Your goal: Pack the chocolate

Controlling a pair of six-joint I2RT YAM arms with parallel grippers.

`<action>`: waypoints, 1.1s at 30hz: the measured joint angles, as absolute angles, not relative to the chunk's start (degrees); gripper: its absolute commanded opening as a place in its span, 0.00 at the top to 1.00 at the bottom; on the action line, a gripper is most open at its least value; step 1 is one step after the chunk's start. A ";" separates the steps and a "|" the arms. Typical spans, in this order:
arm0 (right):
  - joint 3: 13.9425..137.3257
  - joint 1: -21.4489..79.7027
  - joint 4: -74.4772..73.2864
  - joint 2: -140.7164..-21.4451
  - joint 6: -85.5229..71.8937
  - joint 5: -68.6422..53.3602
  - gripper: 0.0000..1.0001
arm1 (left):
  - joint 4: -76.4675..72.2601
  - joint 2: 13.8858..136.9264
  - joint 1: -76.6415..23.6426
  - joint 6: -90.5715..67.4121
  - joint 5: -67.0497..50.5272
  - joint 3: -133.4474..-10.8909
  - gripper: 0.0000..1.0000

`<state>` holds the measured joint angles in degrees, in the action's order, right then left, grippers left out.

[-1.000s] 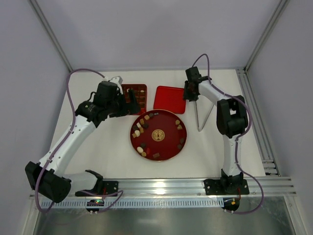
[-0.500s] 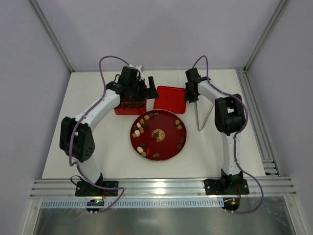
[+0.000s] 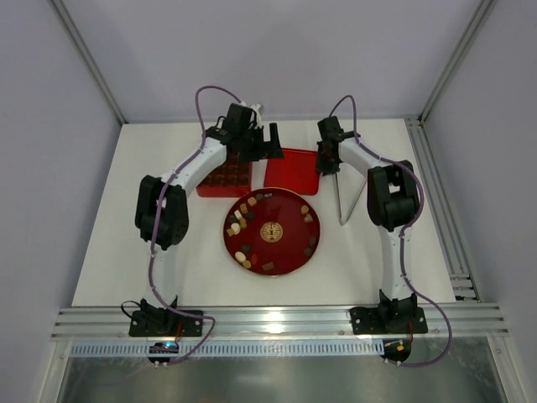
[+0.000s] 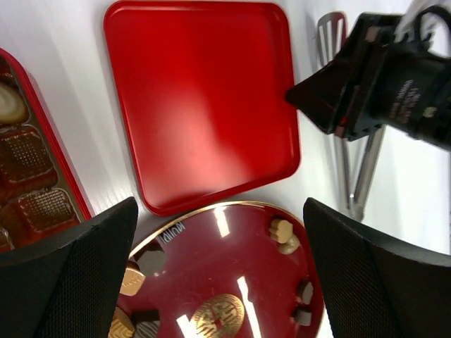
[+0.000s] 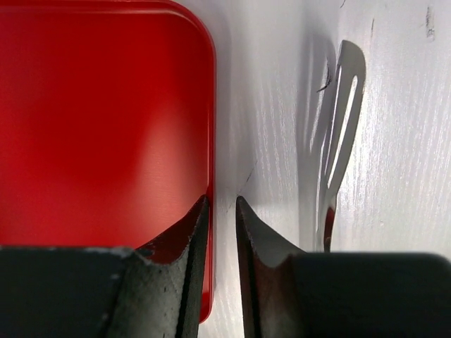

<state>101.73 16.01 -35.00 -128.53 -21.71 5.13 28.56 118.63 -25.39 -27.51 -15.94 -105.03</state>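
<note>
While most of the chocolate [image 3: 237,225] is scattered around the rim of the round red plate [image 3: 289,267], near its gold emblem [image 3: 270,232], a few brown pieces are seen already seated in the compartments of the red grid box [image 3: 220,180]. The left gripper [image 3: 268,144] is held with its fingers spread wide and nothing between them, above the gap between the box and the square red tray [image 3: 291,170]. In its wrist view the plate's pieces [image 4: 282,232] lie just below the fingers and apart from them. The right gripper [image 5: 220,204] is set at the tray's right edge with its jaws drawn almost together. Whether the rim is pinched cannot be told. Metal tongs [image 3: 340,201] lie on the white table [image 3: 126,243] just beside it.

Compared with half a second ago, the left gripper has been carried rightward from over the box to the tray's far left corner. The right arm and the chocolate on the plate are found unchanged.
</note>
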 measured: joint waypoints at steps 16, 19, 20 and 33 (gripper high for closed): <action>103.68 15.57 -34.61 -129.80 -20.86 3.81 0.96 | 28.97 129.27 -25.39 -24.77 -16.75 -110.24 0.03; 103.68 15.33 -34.37 -129.80 -20.86 3.22 0.96 | 28.99 130.32 -25.39 -24.77 -17.02 -110.78 0.03; 103.68 15.22 -34.30 -129.80 -20.84 3.09 0.96 | 28.97 130.61 -25.39 -24.77 -17.10 -110.87 0.03; 103.68 13.63 -34.35 -127.96 -20.86 1.69 0.96 | 28.97 132.18 -25.39 -24.82 -17.61 -112.73 0.03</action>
<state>103.68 13.63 -34.35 -127.96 -20.86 1.69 28.97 132.18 -25.39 -24.82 -17.61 -112.73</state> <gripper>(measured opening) 0.042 0.969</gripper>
